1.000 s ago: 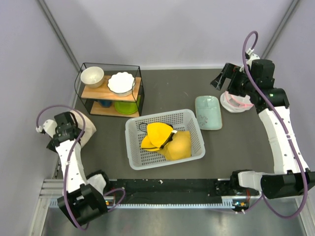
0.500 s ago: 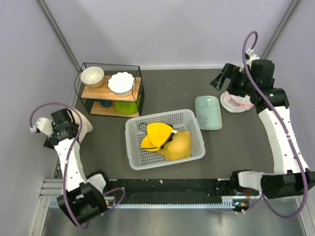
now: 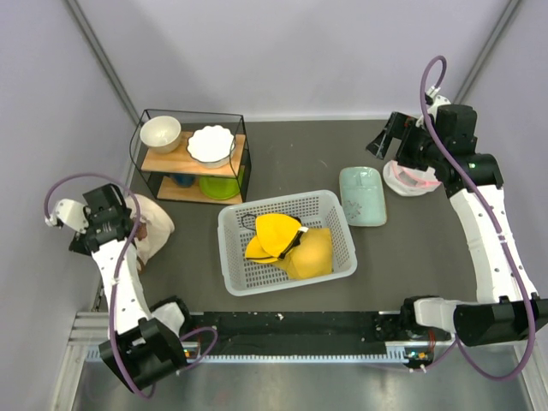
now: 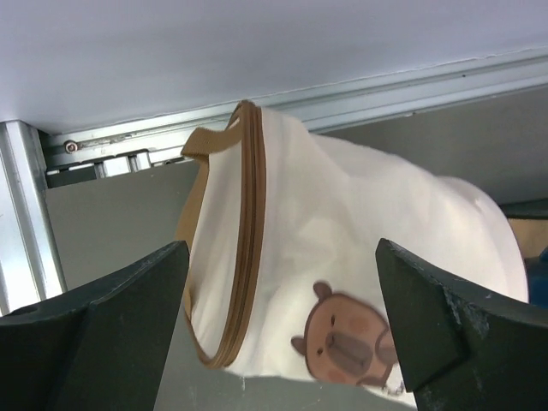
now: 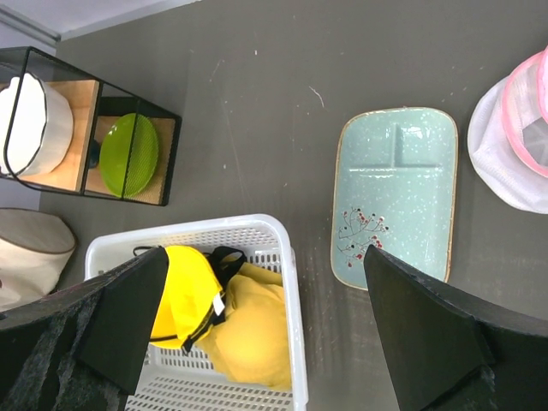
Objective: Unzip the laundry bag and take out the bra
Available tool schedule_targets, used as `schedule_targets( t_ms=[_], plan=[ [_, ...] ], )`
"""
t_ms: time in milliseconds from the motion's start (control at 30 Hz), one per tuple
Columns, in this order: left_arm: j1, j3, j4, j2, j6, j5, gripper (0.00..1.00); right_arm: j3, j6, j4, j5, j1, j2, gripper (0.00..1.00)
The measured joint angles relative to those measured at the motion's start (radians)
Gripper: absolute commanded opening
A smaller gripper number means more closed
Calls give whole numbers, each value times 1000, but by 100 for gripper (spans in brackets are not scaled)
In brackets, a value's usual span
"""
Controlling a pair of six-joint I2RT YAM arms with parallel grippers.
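My left gripper (image 4: 274,295), jaws spread and empty, is hovering directly before the laundry bag (image 4: 368,231), which is lying sideways at the table's (image 3: 291,150) left edge, its brown zipper seam (image 4: 253,231) facing me, well apart from my right gripper (image 5: 265,257).

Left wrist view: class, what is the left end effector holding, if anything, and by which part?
Nothing. The left end effector is wide open, and the laundry bag lies ahead of it, ungripped.

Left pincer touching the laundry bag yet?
Cannot tell. Left wrist view: the open left pincer frames the laundry bag, fingers overlapping its edges, but neither contact nor a gap shows. Top view is no clearer.
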Motion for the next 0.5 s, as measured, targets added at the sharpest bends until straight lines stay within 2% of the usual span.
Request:
schedule_targets(
  t_ms=[133, 200, 233, 300, 333, 367, 400, 433, 500],
  plan=[
    [27, -3, 32, 48, -9, 15, 91, 0, -3, -3, 0, 0, 0, 99],
    [35, -20, 53, 77, -24, 29, 86, 0, -9, -9, 3, 0, 0, 99],
    [37, -31, 58, 84, -30, 34, 68, 0, -9, -11, 4, 0, 0, 99],
    [37, -62, 69, 85, -48, 49, 49, 0, -10, -18, 8, 0, 0, 99],
    [37, -74, 72, 83, -56, 57, 25, 0, -9, -22, 8, 0, 0, 99],
    [37, -81, 72, 83, -59, 63, 14, 0, -9, -24, 9, 0, 0, 99],
    [37, -85, 73, 83, -64, 67, 11, 0, -9, -27, 10, 0, 0, 99],
    [38, -85, 71, 82, -58, 69, 3, 0, -9, -29, 10, 0, 0, 99],
    [39, -85, 61, 72, -54, 78, 0, 0, -9, -32, 11, 0, 0, 99]
  ],
)
